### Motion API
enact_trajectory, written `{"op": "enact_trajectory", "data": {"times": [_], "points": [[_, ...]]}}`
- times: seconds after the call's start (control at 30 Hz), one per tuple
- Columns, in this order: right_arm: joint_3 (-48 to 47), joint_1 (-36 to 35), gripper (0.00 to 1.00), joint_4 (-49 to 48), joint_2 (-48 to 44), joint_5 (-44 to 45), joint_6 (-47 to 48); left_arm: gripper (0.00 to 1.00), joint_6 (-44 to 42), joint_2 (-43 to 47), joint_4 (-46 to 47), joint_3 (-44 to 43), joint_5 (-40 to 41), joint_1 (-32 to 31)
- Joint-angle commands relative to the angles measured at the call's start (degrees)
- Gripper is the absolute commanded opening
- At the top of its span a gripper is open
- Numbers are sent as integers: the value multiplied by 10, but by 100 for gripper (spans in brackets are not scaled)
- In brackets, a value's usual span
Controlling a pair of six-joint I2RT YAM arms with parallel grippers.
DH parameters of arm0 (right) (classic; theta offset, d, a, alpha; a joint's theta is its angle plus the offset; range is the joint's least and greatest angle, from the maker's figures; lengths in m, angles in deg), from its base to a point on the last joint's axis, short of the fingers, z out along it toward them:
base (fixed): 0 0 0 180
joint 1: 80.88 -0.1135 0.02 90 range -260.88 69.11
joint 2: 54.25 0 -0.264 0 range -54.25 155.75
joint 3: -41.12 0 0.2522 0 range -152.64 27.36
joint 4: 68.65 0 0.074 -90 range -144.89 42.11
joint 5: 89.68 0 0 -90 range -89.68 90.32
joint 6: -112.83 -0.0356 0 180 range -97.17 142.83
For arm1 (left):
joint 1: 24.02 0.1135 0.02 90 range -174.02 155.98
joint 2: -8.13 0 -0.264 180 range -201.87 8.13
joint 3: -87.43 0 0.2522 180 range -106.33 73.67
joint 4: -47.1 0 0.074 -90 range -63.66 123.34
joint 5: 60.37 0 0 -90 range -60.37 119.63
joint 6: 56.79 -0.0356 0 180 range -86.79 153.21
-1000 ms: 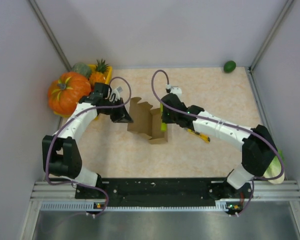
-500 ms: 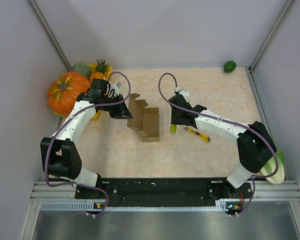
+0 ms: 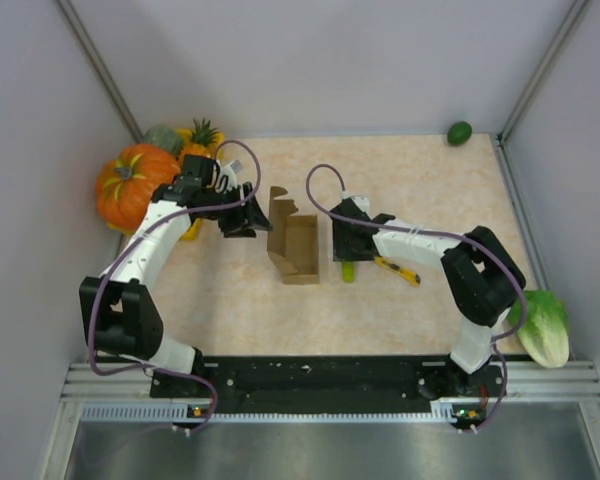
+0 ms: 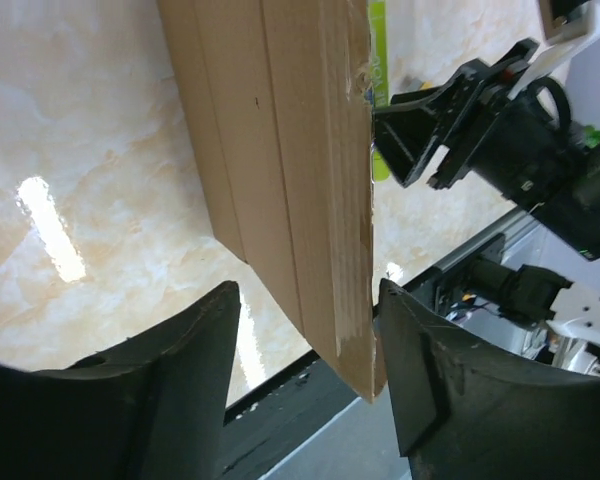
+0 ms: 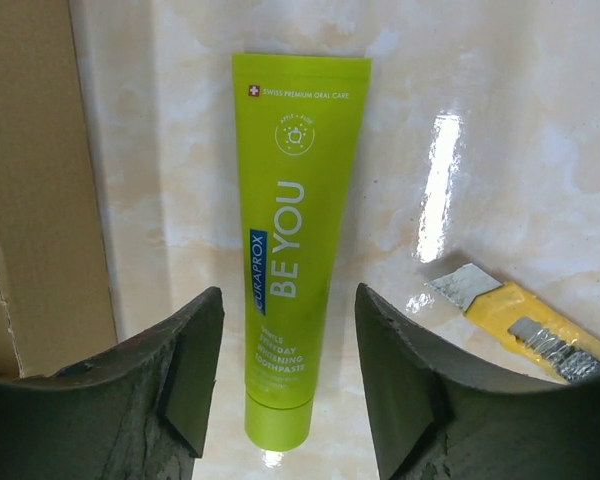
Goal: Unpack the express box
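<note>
At the table's middle, the left gripper (image 3: pixel 244 222) sits at 10 o'clock of the box (image 3: pixel 298 247) with its jaws set wide. Its wrist view shows a brown cardboard wall running up between the two dark fingers (image 4: pixel 170 380). The wall is close against the right finger, with bare table on the other side; whether cardboard and finger touch I cannot tell. The box lies open on the table (image 3: pixel 430 190), long side running 12 to 6, with flaps standing at its 12 o'clock end and along its 9 o'clock side. At 3 o'clock of the box, just beside it, the right gripper (image 3: pixel 345 252) points down at the table, jaws also wide and gripping nothing. In its wrist view a lime-green tube (image 5: pixel 292 270) printed BE YOU lies flat between the fingertips (image 5: pixel 205 320), a gap on each side and the cap end toward the camera. In that view the box wall stands just at 9 o'clock of the tube, and a yellow knife (image 5: pixel 535 325) with its metal tip showing lies at 4 o'clock, apart from the tube. From above, the knife is at 3 o'clock of the tube, partly under the right arm. Farther out, a pumpkin (image 3: pixel 130 186) fills the 10 o'clock corner, with a squash (image 3: pixel 163 137) and a pineapple (image 3: pixel 197 146) behind it by a yellow tray (image 3: pixel 192 229). A small green fruit (image 3: pixel 459 132) sits in the 1 o'clock corner, and a lettuce (image 3: pixel 543 326) lies at 4 o'clock by the wall.
</note>
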Motion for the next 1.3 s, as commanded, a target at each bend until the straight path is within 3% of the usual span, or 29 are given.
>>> {"op": "enact_trajectory", "data": {"times": [0.0, 0.13, 0.37, 0.5, 0.77, 0.97, 1.27], "points": [[-23, 5, 59, 10, -32, 7, -4, 74, 8, 46, 16, -37, -23, 3], [-29, 4, 70, 37, -86, 34, -4, 98, -4, 83, 19, -47, -20, 3], [-42, 5, 99, 139, -216, 98, -10, 99, 11, 192, 67, -5, -23, 2], [-52, 5, 99, 190, -315, 120, -10, 99, 30, 267, 93, 43, 27, 2], [6, 4, 99, 214, -533, 181, -10, 99, 27, 403, 4, 48, 202, 2], [30, 5, 99, 232, -652, 193, 38, 99, 2, 470, -40, 29, 211, 2], [-12, 5, 99, 285, -694, 163, 33, 99, -11, 498, -85, 11, 213, 2]]}}
